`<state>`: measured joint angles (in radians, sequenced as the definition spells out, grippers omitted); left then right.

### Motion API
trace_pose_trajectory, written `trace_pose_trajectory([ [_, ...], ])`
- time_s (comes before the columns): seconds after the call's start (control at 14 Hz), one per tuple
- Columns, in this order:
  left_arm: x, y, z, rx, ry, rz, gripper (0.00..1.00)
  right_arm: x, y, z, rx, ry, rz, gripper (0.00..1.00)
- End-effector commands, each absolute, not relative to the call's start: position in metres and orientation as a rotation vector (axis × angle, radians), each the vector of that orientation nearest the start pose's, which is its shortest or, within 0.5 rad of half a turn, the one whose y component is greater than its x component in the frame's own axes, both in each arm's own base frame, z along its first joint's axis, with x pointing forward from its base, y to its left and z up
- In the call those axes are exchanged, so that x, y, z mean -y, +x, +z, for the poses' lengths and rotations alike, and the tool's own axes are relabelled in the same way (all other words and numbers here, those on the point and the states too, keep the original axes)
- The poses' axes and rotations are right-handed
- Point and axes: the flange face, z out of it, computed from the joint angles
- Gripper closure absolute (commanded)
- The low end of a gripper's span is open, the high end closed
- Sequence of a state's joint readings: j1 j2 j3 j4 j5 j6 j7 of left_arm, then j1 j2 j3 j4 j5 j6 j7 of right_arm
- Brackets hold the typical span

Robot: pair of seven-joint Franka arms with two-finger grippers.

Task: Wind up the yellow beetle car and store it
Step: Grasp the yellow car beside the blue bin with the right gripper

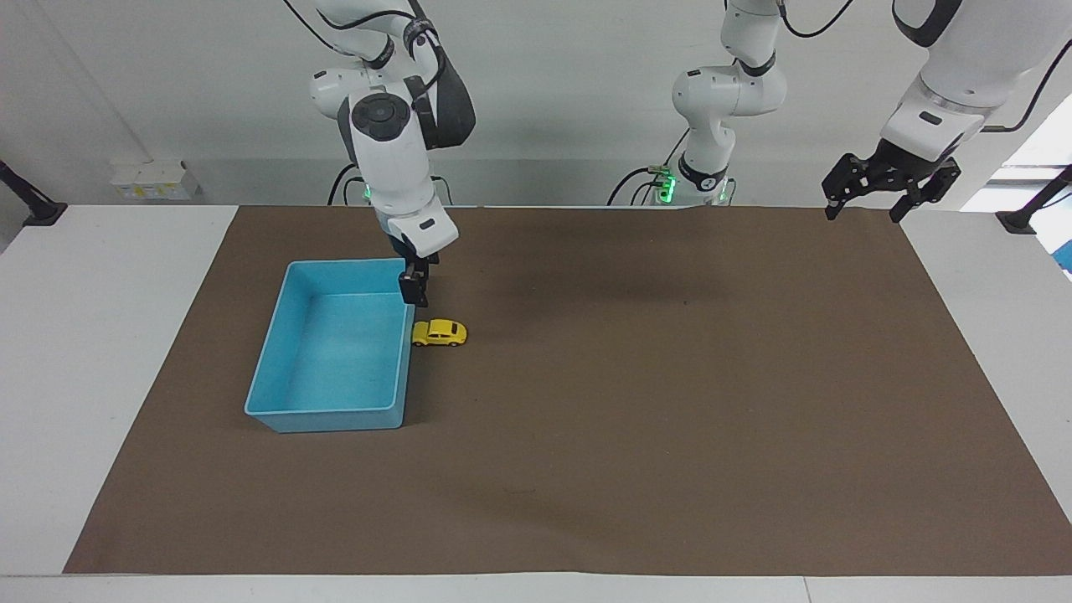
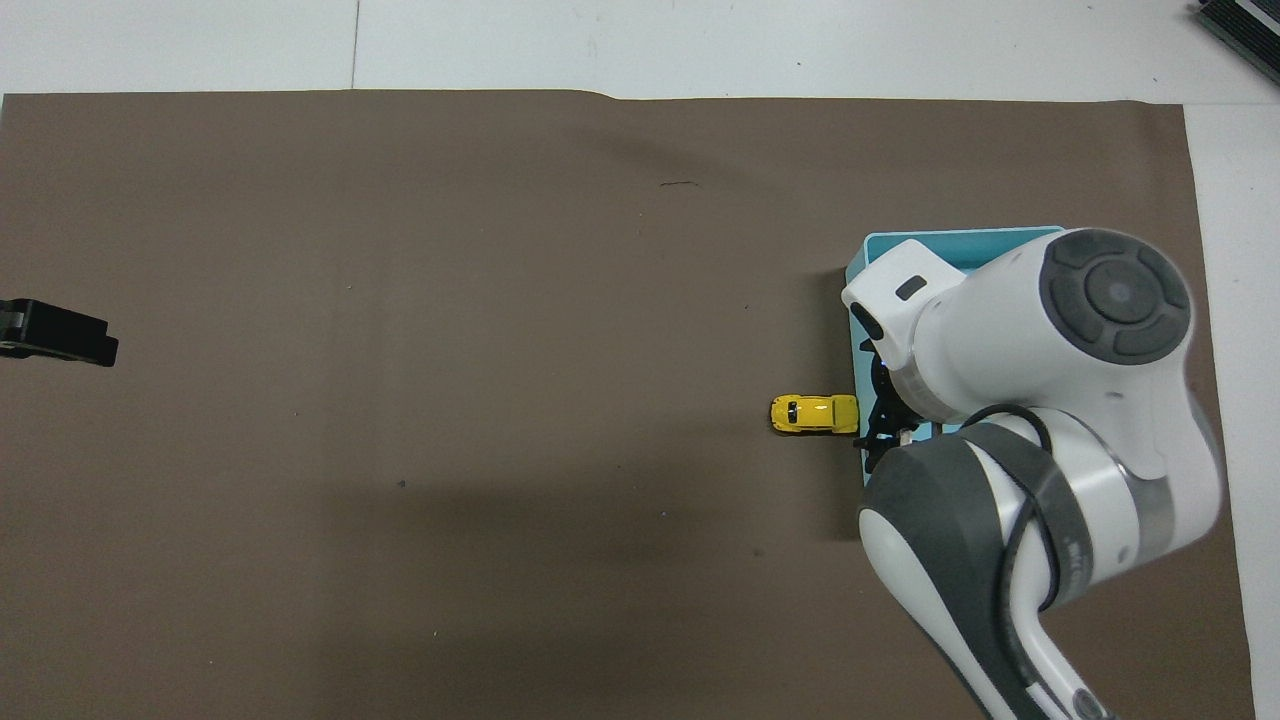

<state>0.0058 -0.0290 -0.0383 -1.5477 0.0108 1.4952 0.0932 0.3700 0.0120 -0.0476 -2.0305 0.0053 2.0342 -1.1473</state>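
Yellow beetle car (image 1: pixel 439 333) touching blue tray (image 1: pixel 276 365). Right gripper (image 1: pixel 413 289) over tray rim. Left gripper (image 1: pixel 864 199) waits, fingers spread.

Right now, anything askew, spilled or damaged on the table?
Nothing stands out. The yellow beetle car sits upright on its wheels on the brown mat, one end against the blue tray's wall. The tray is empty. The right hand is over the tray's edge by the car; the left hand waits.

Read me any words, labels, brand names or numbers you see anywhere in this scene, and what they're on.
None can be read: the car, the tray, the mat and the arms show no legible text.
The white blocks by the wall carry yellow marks too small to read.
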Motion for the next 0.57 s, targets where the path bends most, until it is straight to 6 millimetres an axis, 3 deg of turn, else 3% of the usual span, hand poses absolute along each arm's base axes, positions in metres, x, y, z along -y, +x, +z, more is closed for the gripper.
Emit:
trace_pose_trajectory([
  [0.0,0.015,0.531,0.648,-0.179,-3.114,0.046,0.0,-0.193,0.519,0.4,2.214,-2.266,0.026,0.0],
  [0.22,0.015,0.53,0.649,-0.179,-3.114,0.044,0.0,-0.193,0.511,0.365,2.24,-2.262,-0.006,0.0],
  [0.5,0.015,0.531,0.648,-0.179,-3.114,0.046,0.0,-0.188,0.52,0.324,2.287,-2.255,0.044,0.0],
])
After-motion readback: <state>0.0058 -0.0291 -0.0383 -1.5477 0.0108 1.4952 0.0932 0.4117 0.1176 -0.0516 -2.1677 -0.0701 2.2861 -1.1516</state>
